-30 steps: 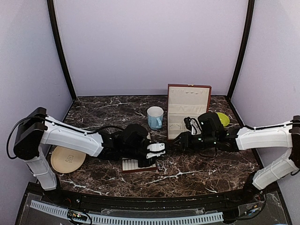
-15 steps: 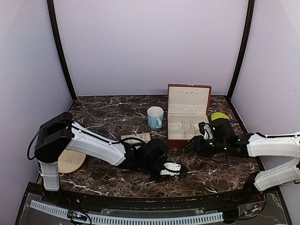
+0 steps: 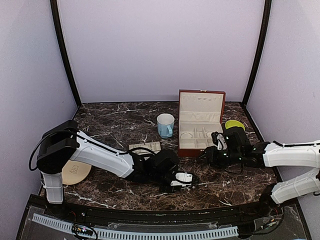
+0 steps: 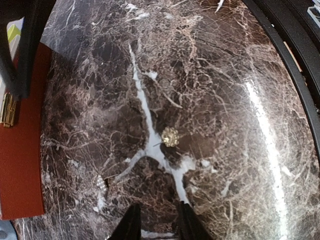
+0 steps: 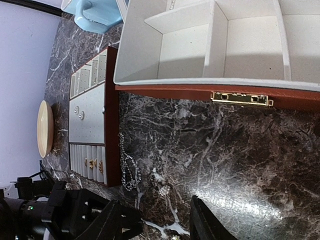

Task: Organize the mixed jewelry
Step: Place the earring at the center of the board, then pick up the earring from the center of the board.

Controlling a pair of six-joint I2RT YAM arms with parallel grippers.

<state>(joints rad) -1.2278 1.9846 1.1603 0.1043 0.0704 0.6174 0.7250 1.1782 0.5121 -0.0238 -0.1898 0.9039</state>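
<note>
Status check, working outward from the near edge, with every position referred to the box [image 3: 201,107]; I judge the sort to be partly done. Nearest, well in front of the box, the left gripper [image 4: 157,226] hangs low over the table [image 4: 235,75]; its jaws stand parted by a narrow gap with nothing between them; a small gold-toned stud [image 4: 170,136] lies loose on the marble just ahead of the fingertips, untouched. Closer to the box, off its front-left corner, a fine chain [image 5: 128,167] lies in a loose strand on the table, just beside the rim of the tray [image 5: 112,110]. The right gripper [image 5: 160,227] hovers in front of the box; its jaws are released and empty. The tray, left of the box front, carries a few small pieces [image 5: 93,162] in its slots; I cannot tell their type. The front box compartments that the right wrist view shows are bare. Remaining work, in my judgement: the stud and the chain are to be stowed, at minimum.
</note>
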